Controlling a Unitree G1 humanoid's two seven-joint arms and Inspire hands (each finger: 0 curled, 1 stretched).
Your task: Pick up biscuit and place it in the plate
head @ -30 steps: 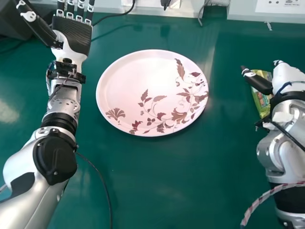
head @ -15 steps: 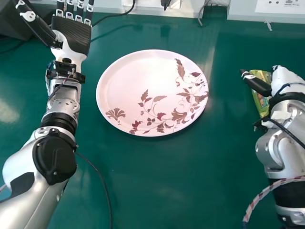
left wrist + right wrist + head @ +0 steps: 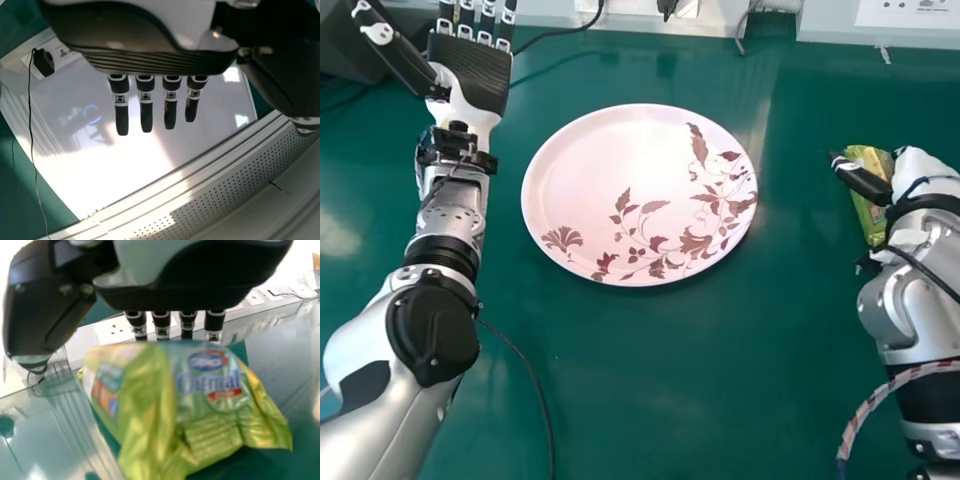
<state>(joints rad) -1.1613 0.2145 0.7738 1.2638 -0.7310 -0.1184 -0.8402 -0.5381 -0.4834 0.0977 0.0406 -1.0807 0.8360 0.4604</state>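
Right hand (image 3: 923, 170): lay to the right of the plate (image 3: 610, 160), forearm extended forward, thumb aimed back toward the plate; its fingers were straight and apart from the thumb, their tips hidden behind the biscuit packet.
Biscuit packet (image 3: 869, 213): sat on the table (image 3: 660, 390) right of the plate, partly under the right hand; a crinkled, shiny green-and-yellow wrapper with a loose, pointed corner.
Plate: was round, pale pink and smooth, with brown and dark red leaves and flowers.
Left hand (image 3: 470, 75): hovered beyond and left of the plate, ribbed black palm up, fingers straight.
Table: was glossy green beneath the plate.
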